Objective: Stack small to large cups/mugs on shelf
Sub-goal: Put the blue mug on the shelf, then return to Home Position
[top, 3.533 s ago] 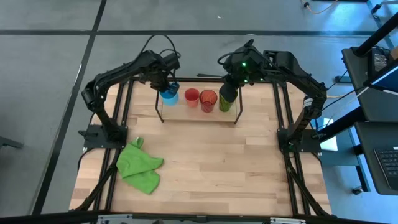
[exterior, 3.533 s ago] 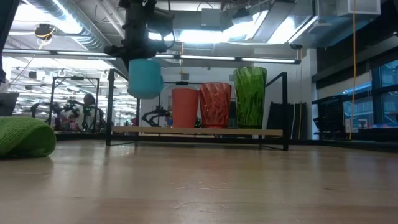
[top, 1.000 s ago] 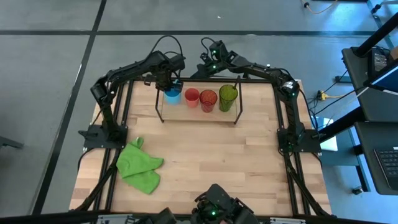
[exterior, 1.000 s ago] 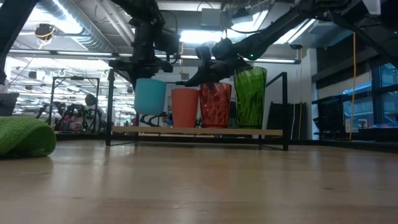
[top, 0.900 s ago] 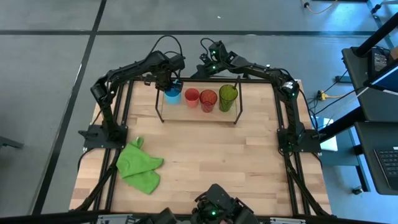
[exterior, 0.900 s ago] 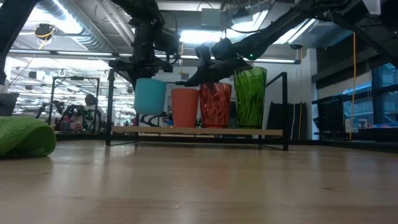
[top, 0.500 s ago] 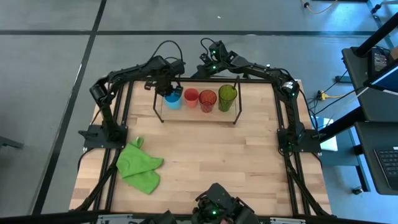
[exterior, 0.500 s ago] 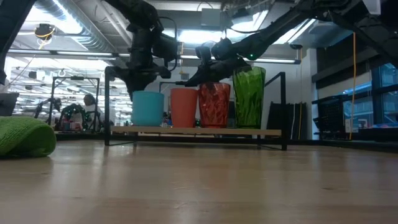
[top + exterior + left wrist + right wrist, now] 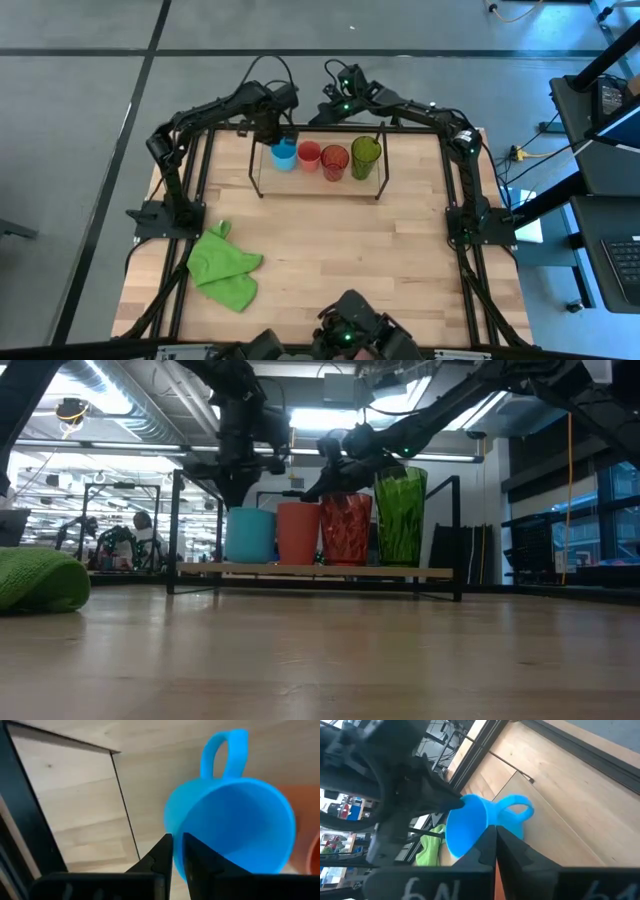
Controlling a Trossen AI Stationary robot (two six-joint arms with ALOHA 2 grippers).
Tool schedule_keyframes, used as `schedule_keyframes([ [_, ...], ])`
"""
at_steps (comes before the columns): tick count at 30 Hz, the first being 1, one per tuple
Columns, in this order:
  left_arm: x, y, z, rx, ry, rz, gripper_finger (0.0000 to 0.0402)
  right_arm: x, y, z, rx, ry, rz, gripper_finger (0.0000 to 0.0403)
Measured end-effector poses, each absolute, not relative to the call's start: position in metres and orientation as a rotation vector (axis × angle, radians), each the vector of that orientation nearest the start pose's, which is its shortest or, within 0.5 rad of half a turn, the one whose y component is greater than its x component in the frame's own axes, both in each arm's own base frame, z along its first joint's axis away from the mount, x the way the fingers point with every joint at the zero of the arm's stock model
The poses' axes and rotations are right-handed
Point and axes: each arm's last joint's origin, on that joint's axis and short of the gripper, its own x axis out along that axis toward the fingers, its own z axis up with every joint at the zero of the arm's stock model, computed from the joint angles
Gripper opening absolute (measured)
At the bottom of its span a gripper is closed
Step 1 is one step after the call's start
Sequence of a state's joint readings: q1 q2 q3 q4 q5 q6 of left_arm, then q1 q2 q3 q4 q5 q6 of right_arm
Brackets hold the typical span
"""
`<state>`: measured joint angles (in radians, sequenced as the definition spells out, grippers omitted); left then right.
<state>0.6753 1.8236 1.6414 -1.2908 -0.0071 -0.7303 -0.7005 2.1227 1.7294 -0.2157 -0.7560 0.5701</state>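
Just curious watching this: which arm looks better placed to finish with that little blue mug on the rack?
Left. The left gripper is pinched on the rim of the small light-blue handled mug, standing on the black wire shelf; the right gripper waits behind the shelf.

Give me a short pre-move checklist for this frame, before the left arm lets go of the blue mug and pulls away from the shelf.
1. Blue mug down on the shelf: ok; its base meets the wooden board in the low view.
2. Order small to large: ok; blue mug, red cup, red-orange tumbler, green tumbler.
3. Left gripper released: not ok; its fingers pinch the mug's rim.
4. Gap between mug and red cup: cannot tell; they look close, perhaps touching.
5. Right gripper clear of the cups: ok; it sits behind the shelf, fingers shut.
6. Green cloth out of the way: ok.
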Motion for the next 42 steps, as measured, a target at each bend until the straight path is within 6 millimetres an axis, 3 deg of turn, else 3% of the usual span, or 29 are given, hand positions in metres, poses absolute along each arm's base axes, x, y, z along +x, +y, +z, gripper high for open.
schedule_keyframes([
  [27, 0.271, 0.203, 0.279, -1.072, 1.28, 1.044, 0.0041, 0.364, -0.313, 0.239, 0.98, 0.447, -0.113, 0.0016],
  [39, 0.253, 0.194, 0.312, -1.042, 1.159, 1.042, 0.0041, 0.364, -0.316, 0.243, 0.964, 0.414, -0.079, 0.0017],
  [42, 0.245, 0.185, 0.342, -1.002, 1.08, 0.96, 0.0041, 0.368, -0.32, 0.268, 0.995, 0.33, 0.045, 0.0017],
])
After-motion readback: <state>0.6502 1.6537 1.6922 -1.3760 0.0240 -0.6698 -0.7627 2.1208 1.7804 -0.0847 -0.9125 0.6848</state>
